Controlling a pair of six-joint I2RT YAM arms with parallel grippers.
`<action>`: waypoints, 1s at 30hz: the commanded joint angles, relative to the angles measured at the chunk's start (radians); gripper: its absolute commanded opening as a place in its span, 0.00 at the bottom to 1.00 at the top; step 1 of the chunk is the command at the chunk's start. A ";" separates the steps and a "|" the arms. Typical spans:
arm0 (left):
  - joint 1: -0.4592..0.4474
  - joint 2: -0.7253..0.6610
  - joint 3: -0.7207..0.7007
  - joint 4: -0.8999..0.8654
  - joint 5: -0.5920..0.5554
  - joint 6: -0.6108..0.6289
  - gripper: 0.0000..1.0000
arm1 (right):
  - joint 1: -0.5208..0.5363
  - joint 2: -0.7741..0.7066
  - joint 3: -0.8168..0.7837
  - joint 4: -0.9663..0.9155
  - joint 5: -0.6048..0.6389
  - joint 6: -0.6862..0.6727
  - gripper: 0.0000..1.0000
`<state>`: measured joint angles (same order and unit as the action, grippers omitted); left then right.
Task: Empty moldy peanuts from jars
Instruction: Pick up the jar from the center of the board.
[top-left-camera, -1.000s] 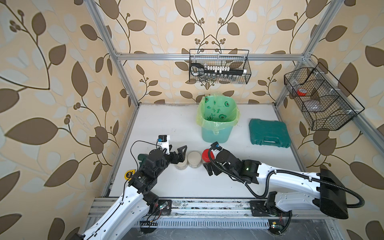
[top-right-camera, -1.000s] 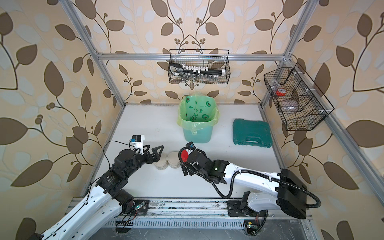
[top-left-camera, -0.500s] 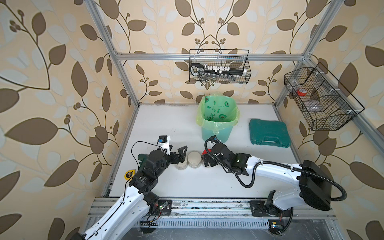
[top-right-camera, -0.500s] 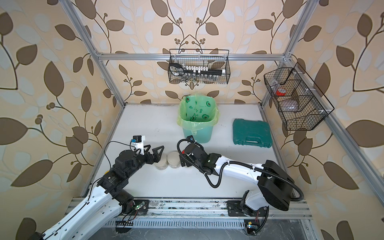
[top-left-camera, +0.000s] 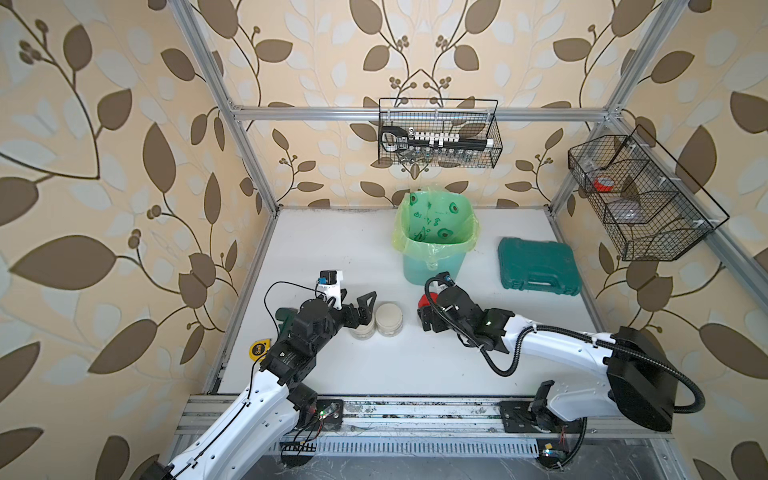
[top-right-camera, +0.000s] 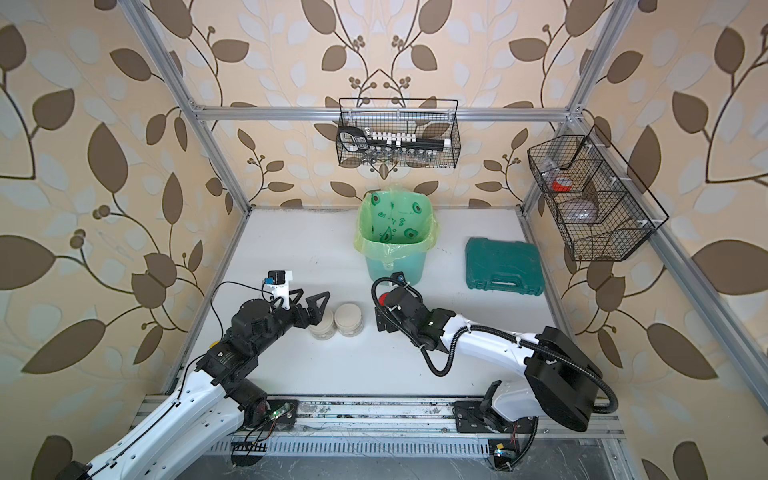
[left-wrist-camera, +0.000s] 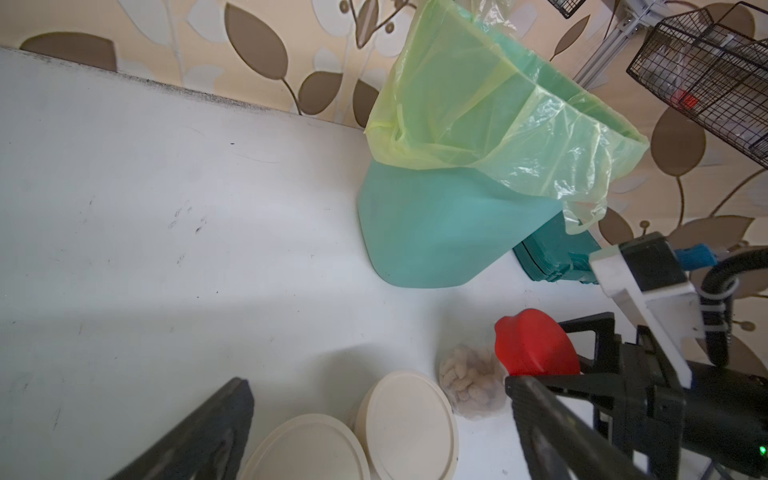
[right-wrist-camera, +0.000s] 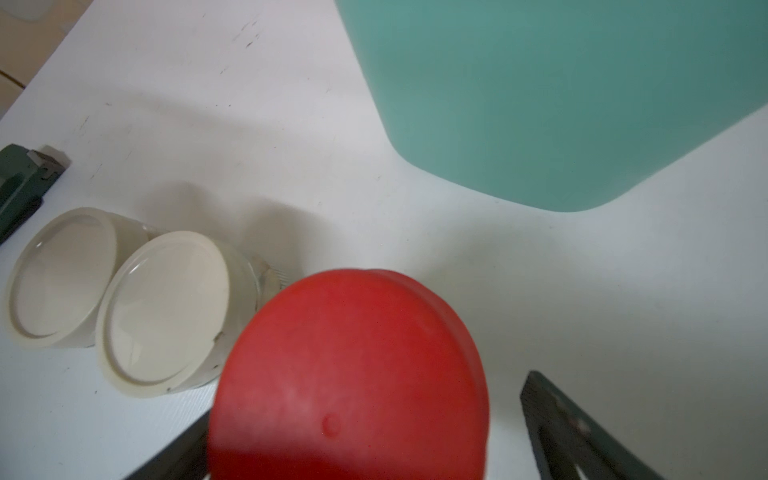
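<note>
Red-lidded jar (right-wrist-camera: 349, 374), low centre, sits ungripped between spread jaws of right gripper (right-wrist-camera: 365, 440); left gripper (top-right-camera: 306, 302) spread beside 2 beige-lidded jars (top-right-camera: 348, 318). Next, likely: clamp lid, unscrew.

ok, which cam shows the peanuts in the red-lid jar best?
Left wrist. It looks at the jar side-on, so the peanuts show through the clear wall under the red lid. Right wrist sees only the lid top, close and blurred. Both top views catch just a bit of lid beside the right arm, no peanuts.
</note>
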<state>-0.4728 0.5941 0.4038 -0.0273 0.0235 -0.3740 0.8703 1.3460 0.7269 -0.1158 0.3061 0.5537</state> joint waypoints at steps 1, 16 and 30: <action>-0.012 0.007 -0.003 0.055 0.026 0.009 0.99 | -0.011 -0.047 -0.031 0.022 -0.012 -0.008 0.95; -0.012 0.018 -0.008 0.079 0.061 0.017 0.99 | -0.015 0.062 -0.012 0.068 0.019 0.009 0.95; -0.013 0.039 -0.008 0.109 0.122 0.032 0.99 | -0.027 0.015 -0.005 0.050 0.034 -0.005 0.69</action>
<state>-0.4732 0.6312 0.3946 0.0326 0.1070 -0.3676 0.8474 1.4010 0.7067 -0.0471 0.3325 0.5556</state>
